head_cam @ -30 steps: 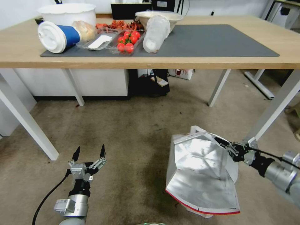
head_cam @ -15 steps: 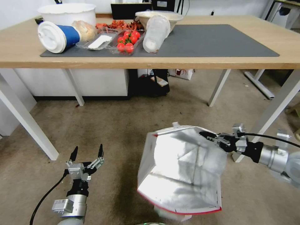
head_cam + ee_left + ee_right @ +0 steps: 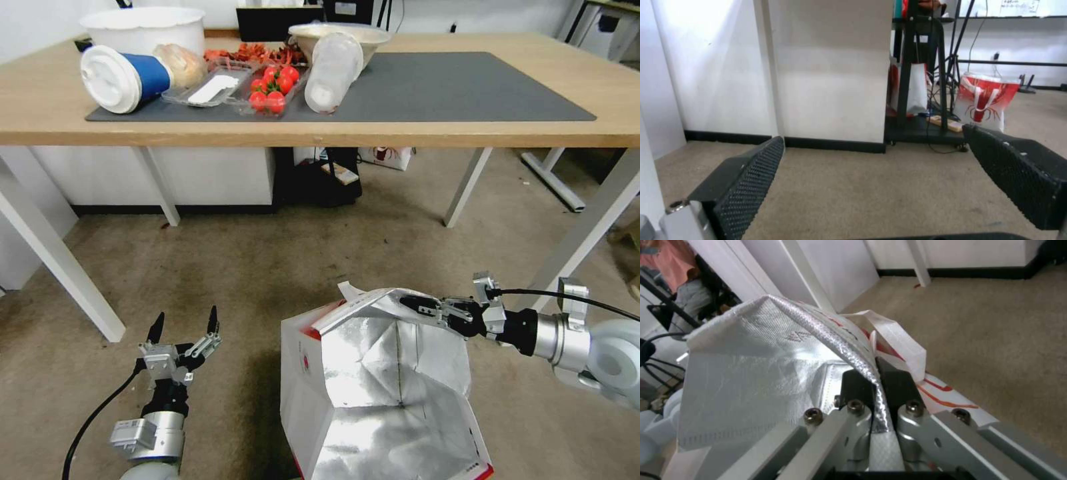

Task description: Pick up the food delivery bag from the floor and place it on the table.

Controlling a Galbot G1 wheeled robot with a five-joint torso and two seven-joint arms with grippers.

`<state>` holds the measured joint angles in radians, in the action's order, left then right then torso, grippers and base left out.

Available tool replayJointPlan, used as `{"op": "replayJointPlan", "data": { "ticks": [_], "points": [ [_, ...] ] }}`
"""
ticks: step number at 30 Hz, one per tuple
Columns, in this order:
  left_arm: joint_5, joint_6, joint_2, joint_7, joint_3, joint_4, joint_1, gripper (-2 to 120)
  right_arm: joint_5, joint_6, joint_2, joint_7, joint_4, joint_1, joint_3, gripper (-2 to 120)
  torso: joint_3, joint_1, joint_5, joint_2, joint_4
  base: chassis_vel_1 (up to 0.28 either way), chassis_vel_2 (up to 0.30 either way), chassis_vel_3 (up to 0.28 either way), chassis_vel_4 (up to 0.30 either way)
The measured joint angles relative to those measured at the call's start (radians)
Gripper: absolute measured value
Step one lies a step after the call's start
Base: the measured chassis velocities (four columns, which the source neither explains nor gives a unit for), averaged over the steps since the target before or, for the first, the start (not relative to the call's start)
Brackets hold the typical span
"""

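1. In the head view, my right end effector (image 3: 419,305) pinches the top rim of the food delivery bag (image 3: 380,393), which hangs tilted with its foil-lined mouth facing the camera, low over the floor (image 3: 267,267) in front of the bench (image 3: 467,127). I cannot tell whether its base touches the floor. My left end effector (image 3: 184,323) hovers near the floor well to the bag's left, fingers spread wide and pointing forward.
2. In the left wrist view, my two black fingers (image 3: 746,180) stand wide apart with nothing between them, carpet below.
3. In the right wrist view, my jaws are clamped on the bag's silver rim (image 3: 867,373), a white strap (image 3: 902,343) just beside them.
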<state>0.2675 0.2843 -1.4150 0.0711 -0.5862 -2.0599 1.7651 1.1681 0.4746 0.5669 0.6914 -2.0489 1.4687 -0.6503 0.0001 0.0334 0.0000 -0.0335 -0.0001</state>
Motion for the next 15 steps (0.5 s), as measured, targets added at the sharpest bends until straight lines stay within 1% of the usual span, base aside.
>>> {"op": "replayJointPlan", "data": {
  "ticks": [15],
  "points": [
    [0.004, 0.005, -0.011, 0.002, -0.005, -0.016, 0.013, 100, 0.005, 0.0, -0.015, 0.005, -0.044, 0.019, -0.002, 0, 0.0, 0.0, 0.0, 0.0, 0.0001, 0.0, 0.0, 0.0, 0.0]
  ]
}}
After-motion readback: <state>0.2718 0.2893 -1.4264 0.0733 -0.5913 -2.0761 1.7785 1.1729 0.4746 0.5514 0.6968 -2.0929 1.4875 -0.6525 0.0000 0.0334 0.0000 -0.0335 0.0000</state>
